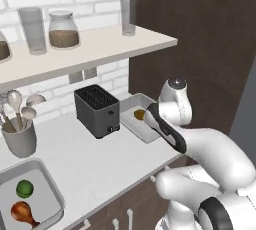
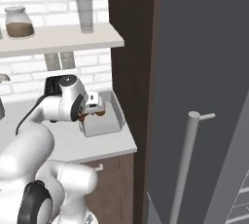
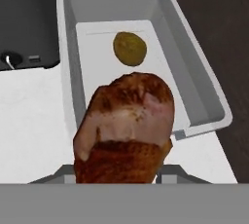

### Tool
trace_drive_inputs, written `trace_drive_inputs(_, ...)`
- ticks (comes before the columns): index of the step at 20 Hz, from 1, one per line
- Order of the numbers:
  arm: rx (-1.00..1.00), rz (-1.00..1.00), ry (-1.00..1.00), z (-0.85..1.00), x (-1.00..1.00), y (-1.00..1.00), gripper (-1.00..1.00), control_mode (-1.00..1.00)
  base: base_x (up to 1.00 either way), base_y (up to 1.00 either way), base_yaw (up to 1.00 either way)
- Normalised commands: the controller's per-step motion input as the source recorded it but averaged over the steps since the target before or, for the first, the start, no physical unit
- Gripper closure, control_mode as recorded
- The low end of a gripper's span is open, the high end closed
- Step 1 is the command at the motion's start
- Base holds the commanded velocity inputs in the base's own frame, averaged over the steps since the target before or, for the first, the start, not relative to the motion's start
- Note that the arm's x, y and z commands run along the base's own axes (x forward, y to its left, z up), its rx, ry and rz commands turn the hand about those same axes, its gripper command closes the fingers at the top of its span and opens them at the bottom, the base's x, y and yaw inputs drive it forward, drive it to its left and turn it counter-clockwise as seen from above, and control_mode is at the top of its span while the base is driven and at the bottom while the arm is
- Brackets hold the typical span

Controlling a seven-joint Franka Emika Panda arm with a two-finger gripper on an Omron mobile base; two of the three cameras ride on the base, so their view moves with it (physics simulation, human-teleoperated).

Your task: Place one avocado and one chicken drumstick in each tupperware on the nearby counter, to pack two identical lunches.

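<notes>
My gripper (image 2: 95, 108) is shut on a glossy reddish-brown chicken drumstick (image 3: 125, 129), held above the near edge of a light-grey tupperware (image 3: 197, 89). Inside this tupperware (image 2: 108, 122) lies an olive-brown avocado (image 3: 130, 48), also seen past my arm (image 1: 139, 115). A second tupperware (image 1: 50, 181) sits at the counter's (image 1: 100, 159) front left. It holds a dark green avocado (image 1: 24, 189) and another chicken drumstick (image 1: 22, 213). The held drumstick only partly hides my fingertips in the hand view.
A black slotted toaster (image 1: 97, 110) stands just left of the right tupperware. A grey utensil holder (image 1: 20, 139) with spoons stands at the back left. A white wall shelf (image 1: 90, 49) with jars hangs above. A dark tall cabinet (image 2: 131, 72) bounds the counter's right end.
</notes>
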Motion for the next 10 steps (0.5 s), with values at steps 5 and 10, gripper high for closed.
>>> trace_drive_inputs(5,-0.01,0.02,0.09,-0.23,0.63,-0.03,1.00,-1.00,0.00,0.00,0.00)
trace_drive_inputs(10,-0.03,0.02,0.03,-0.24,0.58,0.00,1.00,-1.00,0.00,0.00,0.00)
